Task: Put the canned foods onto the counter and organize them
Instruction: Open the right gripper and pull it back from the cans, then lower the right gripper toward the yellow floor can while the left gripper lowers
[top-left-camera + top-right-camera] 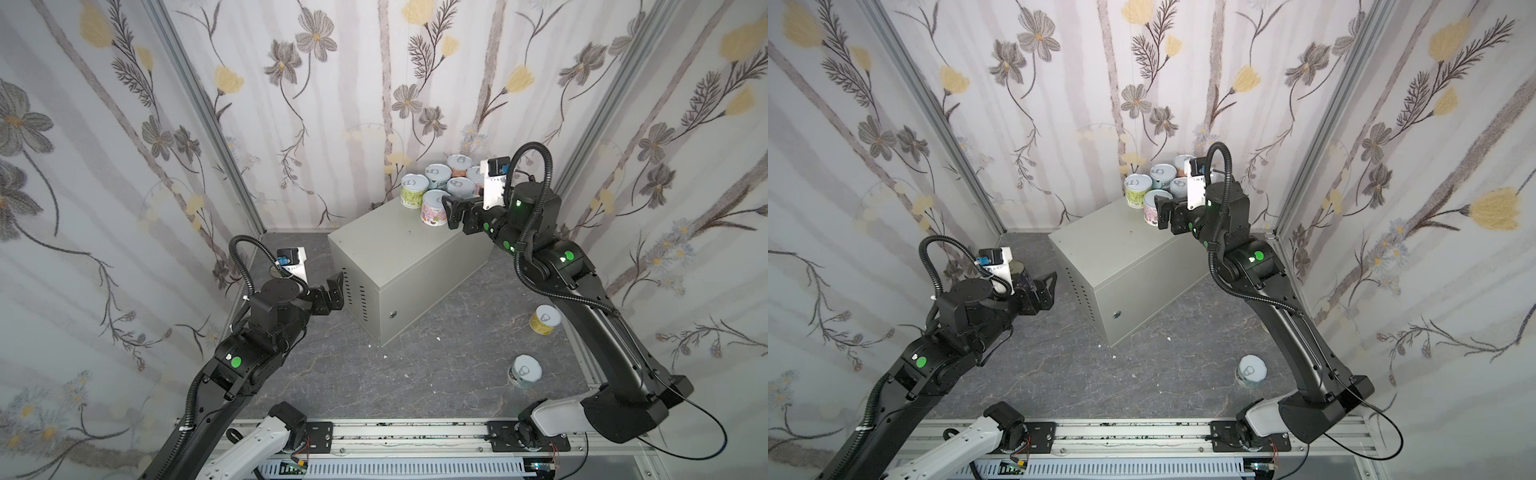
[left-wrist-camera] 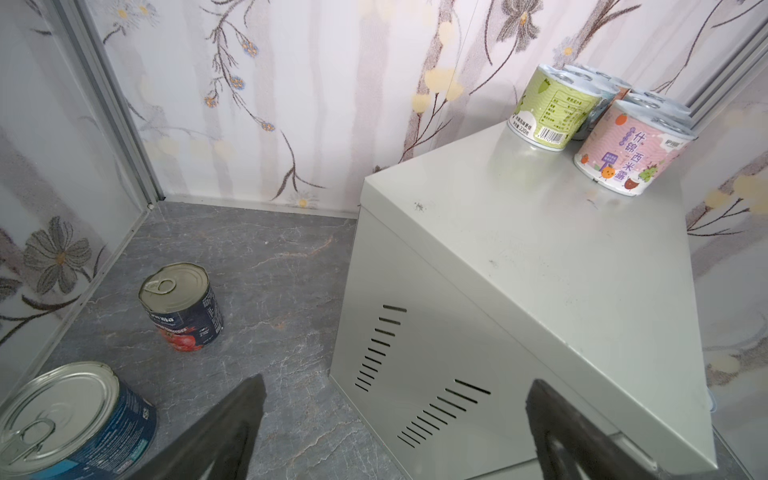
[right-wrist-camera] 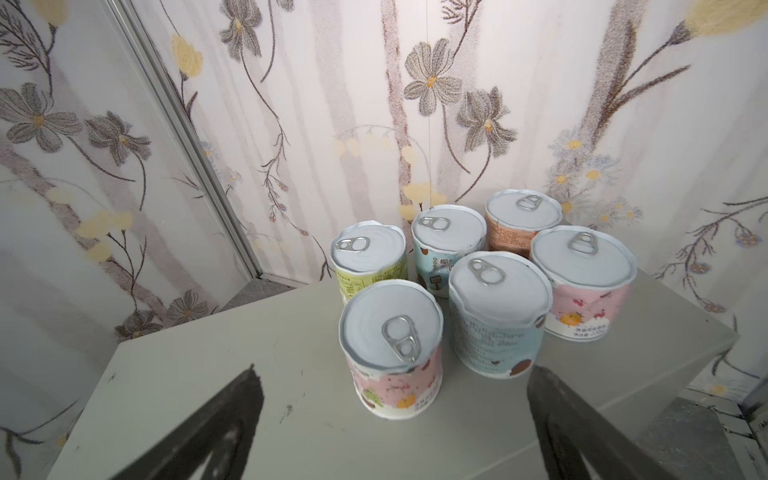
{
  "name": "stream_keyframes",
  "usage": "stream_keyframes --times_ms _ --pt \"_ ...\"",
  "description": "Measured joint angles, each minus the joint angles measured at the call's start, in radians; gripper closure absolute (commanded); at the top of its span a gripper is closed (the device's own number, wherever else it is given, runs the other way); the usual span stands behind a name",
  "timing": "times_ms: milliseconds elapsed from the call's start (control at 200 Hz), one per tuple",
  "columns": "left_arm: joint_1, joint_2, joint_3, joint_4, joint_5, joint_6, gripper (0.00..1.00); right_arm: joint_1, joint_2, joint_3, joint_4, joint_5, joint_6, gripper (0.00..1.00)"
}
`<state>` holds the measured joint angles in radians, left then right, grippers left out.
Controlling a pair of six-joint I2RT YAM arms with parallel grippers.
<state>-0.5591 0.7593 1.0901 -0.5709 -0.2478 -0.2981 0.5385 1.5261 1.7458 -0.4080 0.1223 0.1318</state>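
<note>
Cans, 6 short ones, stand upright in a tight cluster at the far end of the counter (image 1: 399, 249) in both top views. The right gripper (image 1: 452, 212) hangs beside them with jaws spread wide, holding nothing, and the pink can (image 1: 433, 208) is just ahead of it. In a top view 2 short cans sit on the floor (image 1: 415, 374) on the right arm's side: a yellow can (image 1: 544, 319) near the counter's right side and a pale can (image 1: 524, 371) closer to the rail, both apparently lid-up. Both lie back toward the right arm's base and lower than its gripper, so the right arm is clearly the nearer one. The left gripper (image 1: 334, 291) hovers by the vented end, also spread and empty. Left wrist view: open fingers (image 2: 232, 424), with 2 tall cans upright on the floor beside the counter, a navy-red can (image 2: 180, 307) and a blue can (image 2: 70, 424); the left arm is nearer these. Right wrist view: the pink can (image 3: 390, 349) stands in line with the gap between the fingers (image 3: 232, 415), untouched. Judgement: 6 of 10 placed. The next pick is likely the yellow can, which means retreating and dropping down without clipping the cluster.
</note>
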Motion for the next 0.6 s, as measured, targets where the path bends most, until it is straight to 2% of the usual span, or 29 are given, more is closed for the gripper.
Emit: stream_keyframes --times_ms 355,455,605 --pt "0.001 -0.084 -0.13 -0.035 0.04 -0.059 0.0 -0.019 -0.293 -0.323 -0.001 0.113 0.061 0.0" --pt "0.001 -0.092 -0.175 -0.04 0.049 -0.074 0.0 -0.071 -0.353 -0.416 -0.006 0.124 0.087 0.0" --pt "0.001 -0.106 -0.217 -0.043 0.069 -0.099 0.0 -0.203 -0.412 -0.558 -0.023 0.111 0.142 0.0"
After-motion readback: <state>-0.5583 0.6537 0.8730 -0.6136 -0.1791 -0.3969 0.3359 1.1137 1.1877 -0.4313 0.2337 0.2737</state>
